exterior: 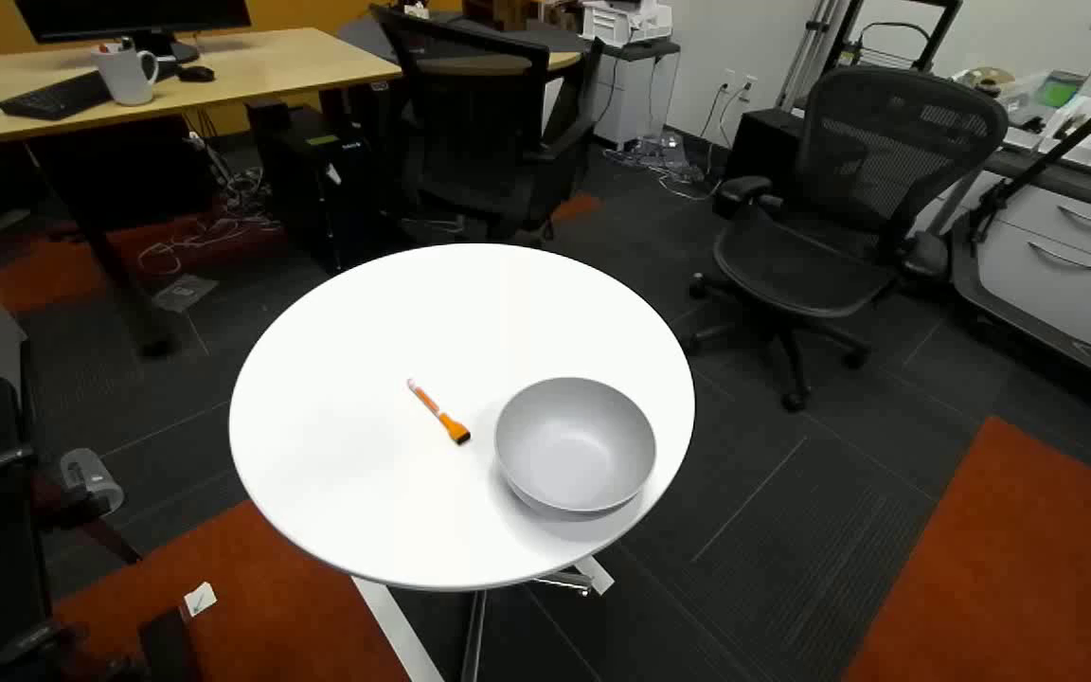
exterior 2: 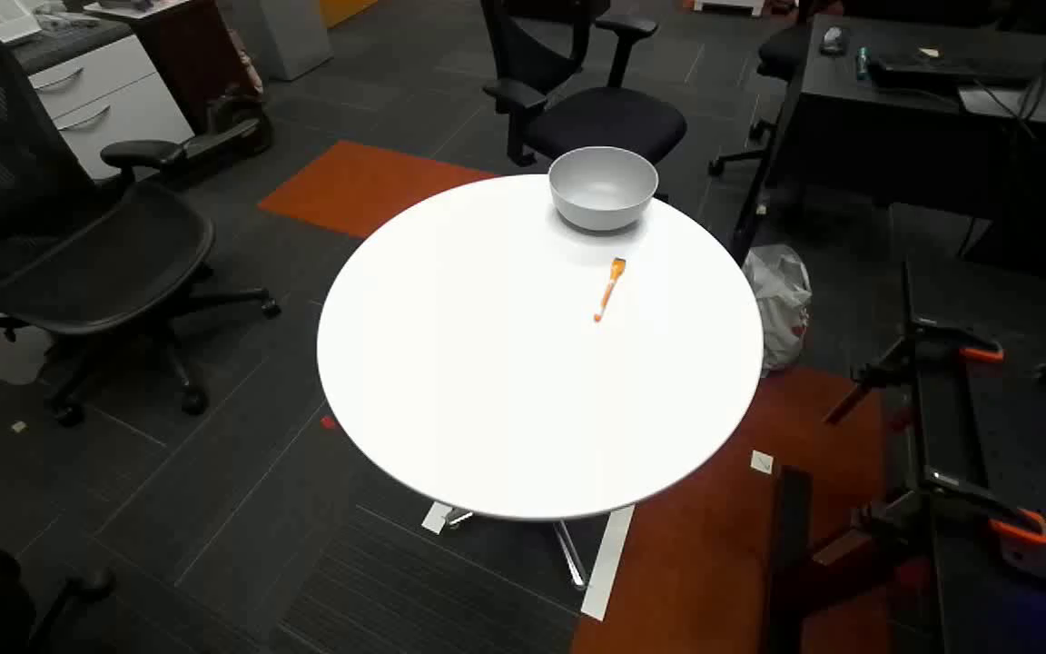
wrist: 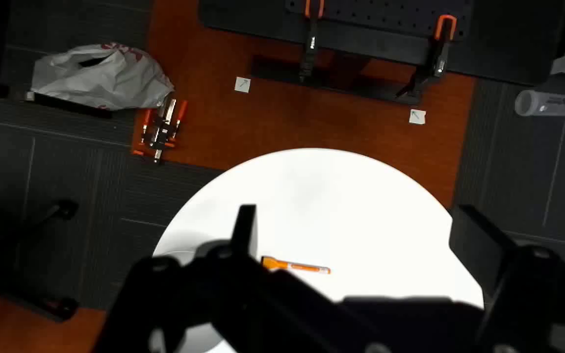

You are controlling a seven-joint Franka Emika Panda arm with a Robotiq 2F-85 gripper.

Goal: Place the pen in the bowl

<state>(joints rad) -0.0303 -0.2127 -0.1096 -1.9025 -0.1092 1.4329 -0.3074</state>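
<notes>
The pen (exterior: 437, 410) is orange with a dark tip and lies flat on the white round table. It also shows in an exterior view (exterior 2: 610, 289). The bowl (exterior: 572, 453) is smooth and grey and stands upright on the table beside the pen, near the dark-tip end. It also shows in an exterior view (exterior 2: 603, 189) and looks empty. In the wrist view my gripper (wrist: 357, 208) is open and empty, well above the table. There the pen (wrist: 297, 266) shows between the fingers, close to the left one. The bowl (wrist: 201, 338) is mostly hidden behind the left finger.
The white round table (exterior: 347, 398) has a bowl near its edge. A black bench with orange-tipped clamps (exterior 2: 968, 509) stands beside the table. Black office chairs (exterior: 820, 208) stand around. A plastic bag (wrist: 101, 78) lies on the floor.
</notes>
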